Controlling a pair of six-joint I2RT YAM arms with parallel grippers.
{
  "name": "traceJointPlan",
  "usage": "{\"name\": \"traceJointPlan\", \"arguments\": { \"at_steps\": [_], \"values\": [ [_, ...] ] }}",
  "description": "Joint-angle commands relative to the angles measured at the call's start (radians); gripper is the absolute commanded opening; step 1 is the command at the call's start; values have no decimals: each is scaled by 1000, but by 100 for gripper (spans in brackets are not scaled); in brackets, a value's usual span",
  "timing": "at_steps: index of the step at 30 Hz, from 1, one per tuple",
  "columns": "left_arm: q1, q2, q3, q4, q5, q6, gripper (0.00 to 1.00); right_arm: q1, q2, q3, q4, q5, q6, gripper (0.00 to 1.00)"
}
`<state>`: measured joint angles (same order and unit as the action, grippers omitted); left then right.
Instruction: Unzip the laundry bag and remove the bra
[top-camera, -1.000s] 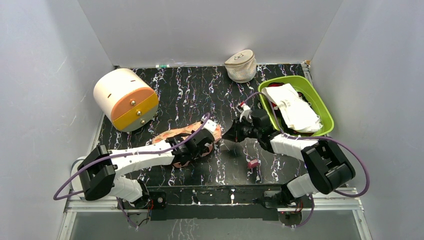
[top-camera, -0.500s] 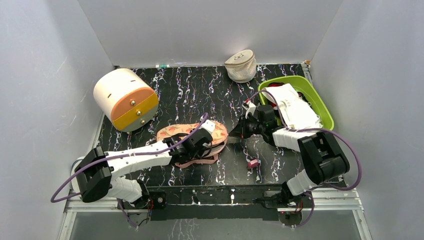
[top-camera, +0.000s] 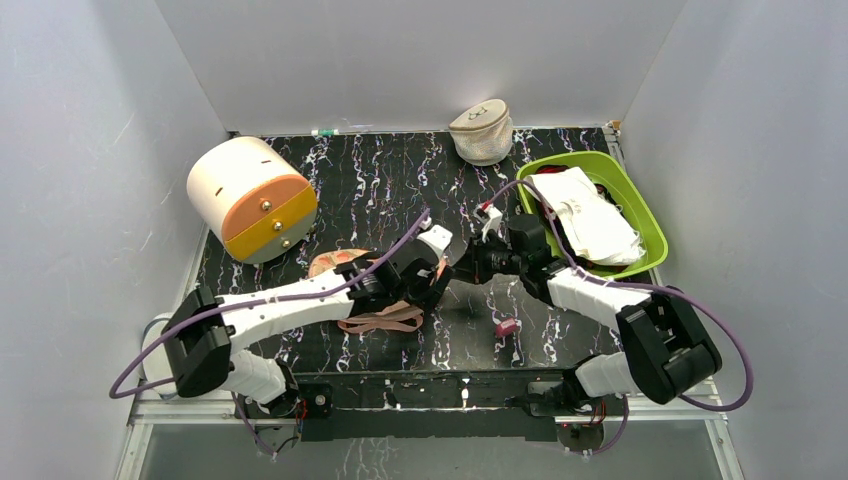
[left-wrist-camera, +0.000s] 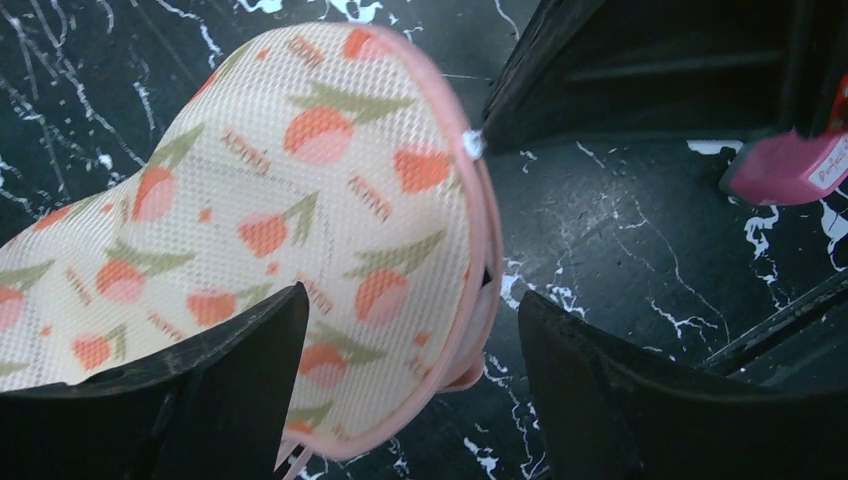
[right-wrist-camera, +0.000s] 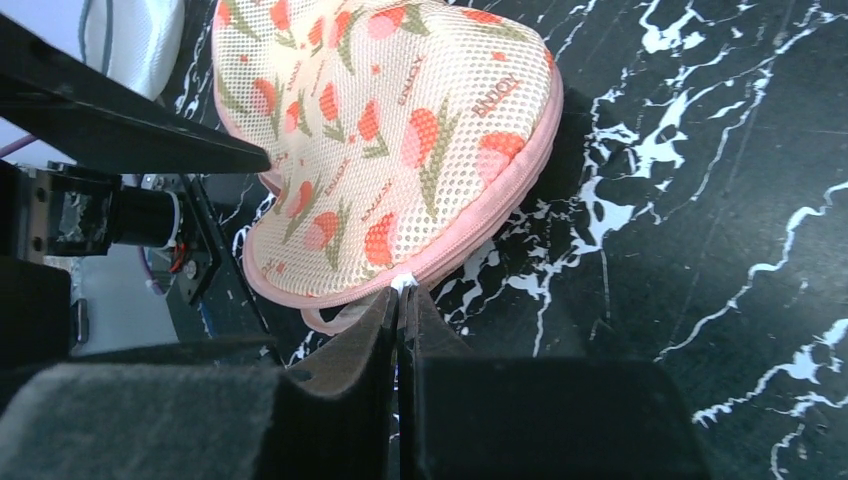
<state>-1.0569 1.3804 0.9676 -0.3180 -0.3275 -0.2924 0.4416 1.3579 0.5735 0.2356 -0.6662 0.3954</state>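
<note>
Black marbled table (top-camera: 380, 180): left gripper (left-wrist-camera: 412, 310) gapes wide over the laundry bag (left-wrist-camera: 300, 200); right gripper (right-wrist-camera: 400, 300) pinches its zip pull (right-wrist-camera: 403, 284).

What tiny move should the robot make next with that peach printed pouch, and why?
Probably close the left gripper on the laundry bag to steady it. That gripper hangs open astride the bag's pink-trimmed edge, while the right gripper is shut, seemingly on the white zip tab. The zip looks only partly open, so a pull would likely drag an unheld bag along.
</note>
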Motion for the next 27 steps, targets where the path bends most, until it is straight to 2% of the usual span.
{"name": "traceJointPlan", "arguments": {
  "at_steps": [1, 5, 9, 18, 27],
  "values": [
    [-3, 61, 59, 40, 39, 12, 77, 33, -48, -6, 41, 22, 37, 0],
    [-10, 107, 78, 55, 28, 11, 77, 52, -66, -8, 34, 31, 46, 0],
    [-12, 146, 88, 38, -4, 9, 70, 60, -74, -6, 28, 37, 46, 0],
    [-15, 73, 44, -36, -119, 13, 29, 57, -68, -5, 30, 71, 34, 0],
    [-15, -78, -7, -103, -124, 17, 7, 3, 16, 35, 56, 39, 11, 0]
  ]
}}
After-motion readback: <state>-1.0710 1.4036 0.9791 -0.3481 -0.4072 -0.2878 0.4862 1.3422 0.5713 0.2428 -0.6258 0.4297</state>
